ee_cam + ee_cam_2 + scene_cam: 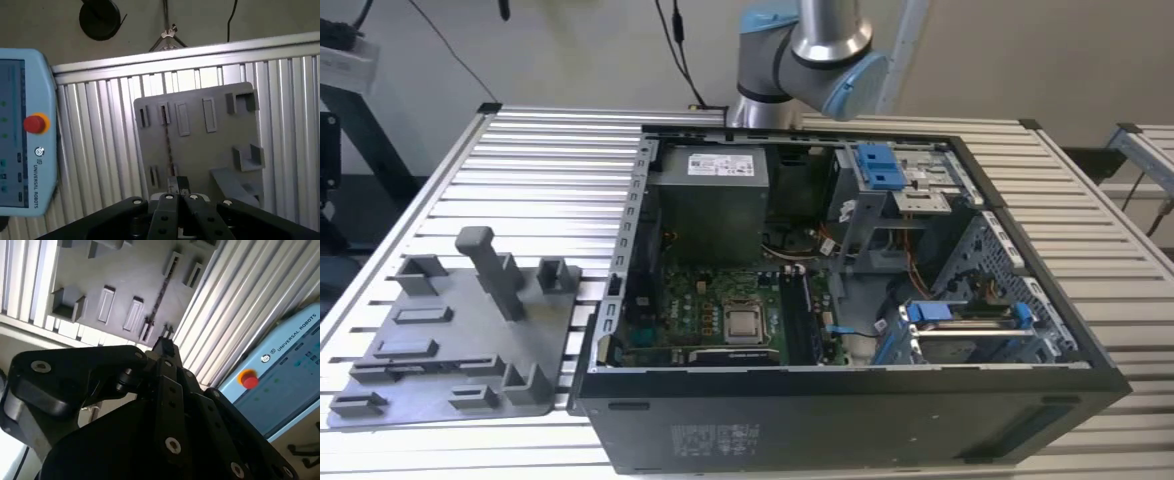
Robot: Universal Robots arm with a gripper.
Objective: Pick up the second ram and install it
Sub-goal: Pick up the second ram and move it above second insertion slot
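Exterior view: open computer case (854, 420) sits on the slatted metal table (520, 160), side panel off, motherboard exposed. Gray plastic tray (454, 330) lies on the table at about 9 o'clock from the case, just beside it. Several raised blocks on the tray, one tall post (491, 270) upright. Robot arm (807, 45) enters at 12 o'clock, behind the case.

Both wrist views look down on the tray from well above. The second ram (168, 145) stands on its long edge in the tray as a thin dark line, held between small slotted blocks at each end. Second wrist view shows the same stick (161, 295), again edge-on and seated in the tray.

Pincer (178, 185): fingertips drawn close together, nothing between them. It hangs over the tray, well apart from the stick and not touching it, and its tips line up with one end of the stick. Second wrist view agrees: pincer (163, 342) tips together and empty.

A light blue teach pendant (20, 150) with a red stop button (36, 123) lies on the table to one side of the tray.
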